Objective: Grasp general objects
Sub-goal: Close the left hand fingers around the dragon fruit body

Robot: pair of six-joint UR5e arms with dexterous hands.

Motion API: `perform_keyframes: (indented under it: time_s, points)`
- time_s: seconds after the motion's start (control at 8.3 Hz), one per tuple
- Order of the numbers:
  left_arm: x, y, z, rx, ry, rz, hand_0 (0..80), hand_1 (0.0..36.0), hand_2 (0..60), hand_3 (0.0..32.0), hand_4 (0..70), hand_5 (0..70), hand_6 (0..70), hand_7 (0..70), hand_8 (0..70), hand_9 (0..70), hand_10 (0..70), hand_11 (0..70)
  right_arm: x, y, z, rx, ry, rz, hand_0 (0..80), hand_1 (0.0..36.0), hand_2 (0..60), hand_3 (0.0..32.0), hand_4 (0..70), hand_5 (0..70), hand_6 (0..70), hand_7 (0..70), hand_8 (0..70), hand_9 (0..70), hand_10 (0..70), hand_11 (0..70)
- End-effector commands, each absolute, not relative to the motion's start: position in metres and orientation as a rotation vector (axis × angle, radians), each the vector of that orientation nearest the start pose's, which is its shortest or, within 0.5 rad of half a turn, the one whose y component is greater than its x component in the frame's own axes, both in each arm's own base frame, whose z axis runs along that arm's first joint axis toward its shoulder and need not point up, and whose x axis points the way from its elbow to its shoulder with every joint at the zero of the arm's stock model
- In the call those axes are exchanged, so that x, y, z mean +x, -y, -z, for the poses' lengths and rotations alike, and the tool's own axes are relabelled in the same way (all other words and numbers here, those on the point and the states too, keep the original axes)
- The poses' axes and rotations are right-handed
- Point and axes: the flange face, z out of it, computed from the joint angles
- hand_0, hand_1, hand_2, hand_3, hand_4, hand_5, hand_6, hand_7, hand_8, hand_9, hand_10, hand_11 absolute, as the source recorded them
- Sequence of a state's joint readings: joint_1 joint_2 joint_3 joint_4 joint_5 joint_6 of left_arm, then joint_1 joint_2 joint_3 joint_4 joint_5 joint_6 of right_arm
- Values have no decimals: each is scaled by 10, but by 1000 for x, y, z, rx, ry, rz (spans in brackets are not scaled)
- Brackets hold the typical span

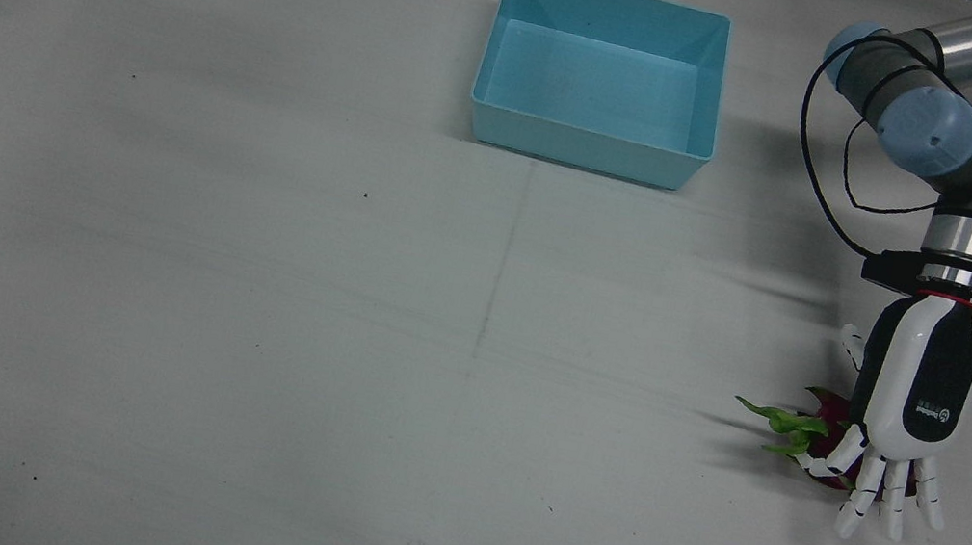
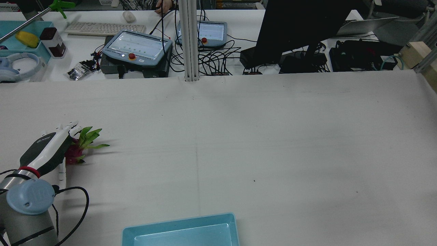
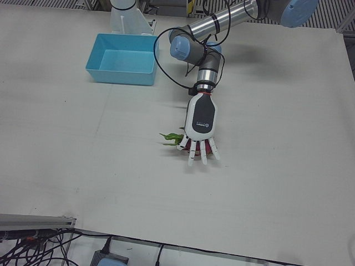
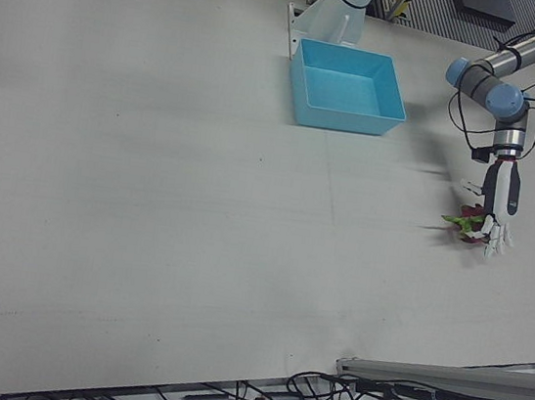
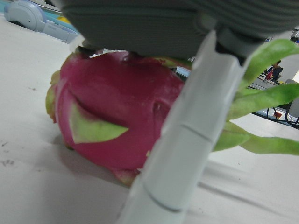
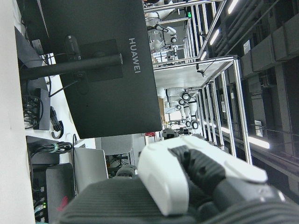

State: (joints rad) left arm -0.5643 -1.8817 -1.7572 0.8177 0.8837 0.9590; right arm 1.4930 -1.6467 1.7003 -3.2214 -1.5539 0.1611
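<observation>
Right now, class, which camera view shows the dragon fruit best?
The left hand view: the dragon fruit fills the frame, pink skin and green scales clear, lying on the table. In the front, rear and both side-front views the left hand covers most of it.

Tabletop [image 1: 204, 267] is sitting there plain white, with a few tiny dark specks and a faint seam line running down the middle. A light blue bin [image 1: 602, 76] is resting on it near the robot's side, roughly centered, nothing visible inside. A dragon fruit [image 3: 177, 138] is lying on the surface well away from the bin, over on the left arm's half, its green leaves sticking out sideways and its red body casting a small shadow.
</observation>
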Motion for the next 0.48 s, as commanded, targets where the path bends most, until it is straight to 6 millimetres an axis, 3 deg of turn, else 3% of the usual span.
perform_keyframes:
  time_s: [0.0,0.12,0.24,0.36]
  points:
    - [332,441,-499,627,-1330,1406,800,360,0,320,0,559,0,116,73,9,0,0,99,465,-667,237,-2131,2198,0,0,0,0,0,0,0,0,0,0,0,0]
    - [328,442,-497,654,-1331,1421,800,360,0,320,0,604,0,127,81,11,0,6,99,465,-667,238,-2131,2198,0,0,0,0,0,0,0,0,0,0,0,0]
    - [328,441,-499,661,-1327,1424,800,360,1,320,0,700,0,155,100,17,3,43,99,465,-667,238,-2131,2198,0,0,0,0,0,0,0,0,0,0,0,0]
    - [327,442,-499,664,-1323,1424,800,360,42,320,0,700,0,206,126,27,39,102,99,465,-667,238,-2131,2198,0,0,0,0,0,0,0,0,0,0,0,0]
